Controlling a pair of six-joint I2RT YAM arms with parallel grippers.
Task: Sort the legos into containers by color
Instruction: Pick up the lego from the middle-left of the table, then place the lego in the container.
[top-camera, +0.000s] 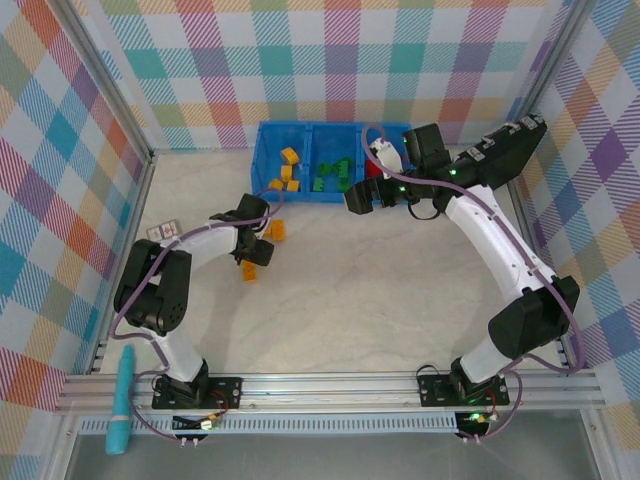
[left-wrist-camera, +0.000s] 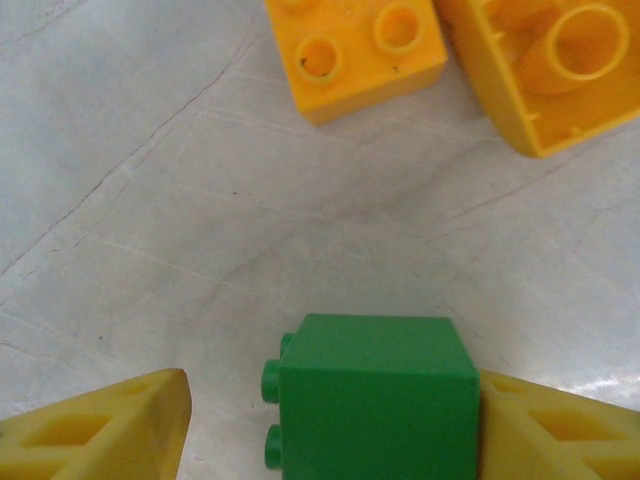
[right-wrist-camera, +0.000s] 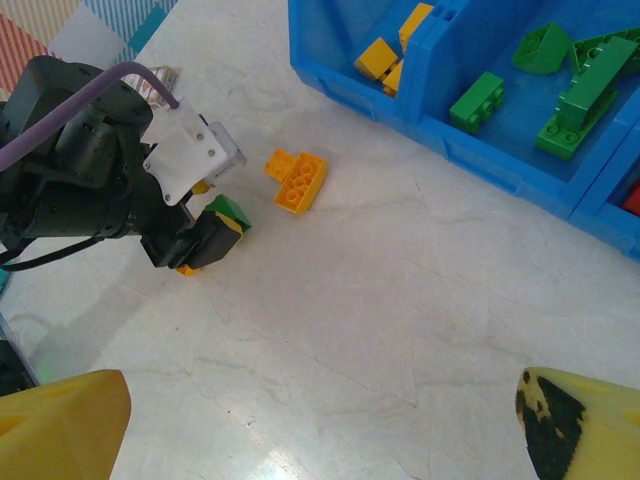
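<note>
Broadly, the pale table (top-camera: 350, 300) carries the blue tray (top-camera: 300, 128) at its far edge, with orange legos (top-camera: 288, 168) in its left compartment and green ones (top-camera: 335, 175) in the middle. The right fingers (right-wrist-camera: 60, 425) stand wide apart, holding nothing. The left fingers (left-wrist-camera: 100, 430) straddle a green lego (left-wrist-camera: 375, 395) (one touching it, the other apart), near two loose orange legos (left-wrist-camera: 365, 50).

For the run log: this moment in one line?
left gripper open around green brick | right gripper open, empty | yellow bricks on table
</note>
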